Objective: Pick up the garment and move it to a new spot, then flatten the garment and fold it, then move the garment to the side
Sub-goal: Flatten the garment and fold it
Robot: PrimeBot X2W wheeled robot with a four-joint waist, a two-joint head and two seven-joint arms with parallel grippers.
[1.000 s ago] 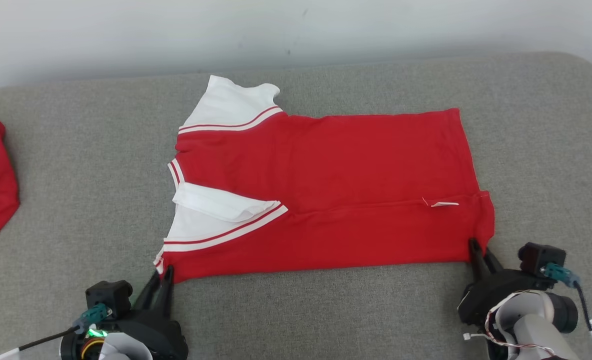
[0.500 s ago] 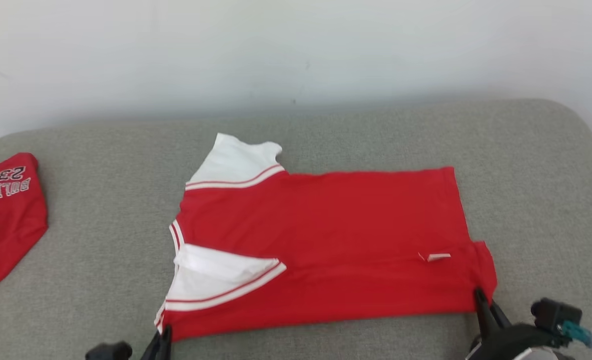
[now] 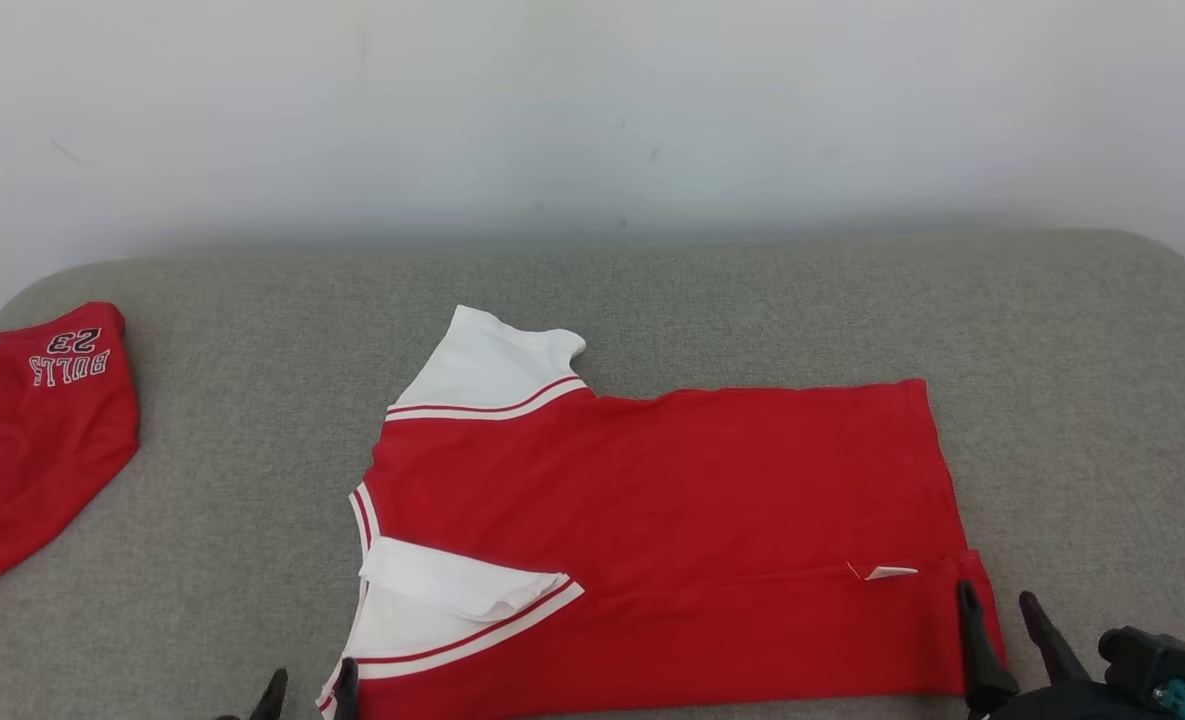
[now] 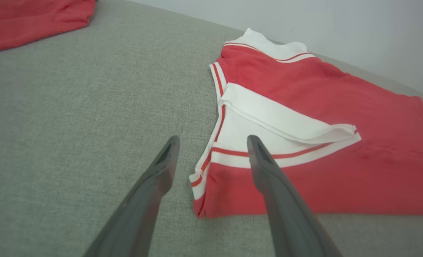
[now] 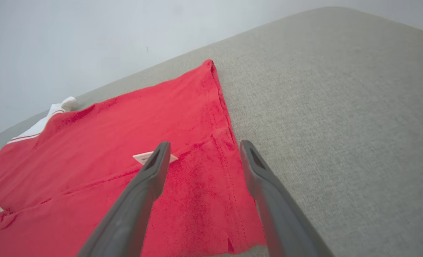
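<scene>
Grey padded upholstery below a pale wall carries the garment (image 3: 672, 520), lying flat mid-surface, its near strip apparently folded over. Left tool (image 4: 213, 142) and right tool (image 5: 204, 145) both stand spread and empty, each straddling a near corner. Closing here could catch only the top layer, or snag the loose white sleeve flap (image 3: 452, 585), dragging the thin fabric into wrinkles.

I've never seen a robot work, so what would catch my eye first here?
A bright red-and-white jersey lies spread across the middle of the grey cushion. The left gripper and right gripper, both open, stand at its two near corners. A second jersey, lettered BULLS 23, lies at the far left.
</scene>
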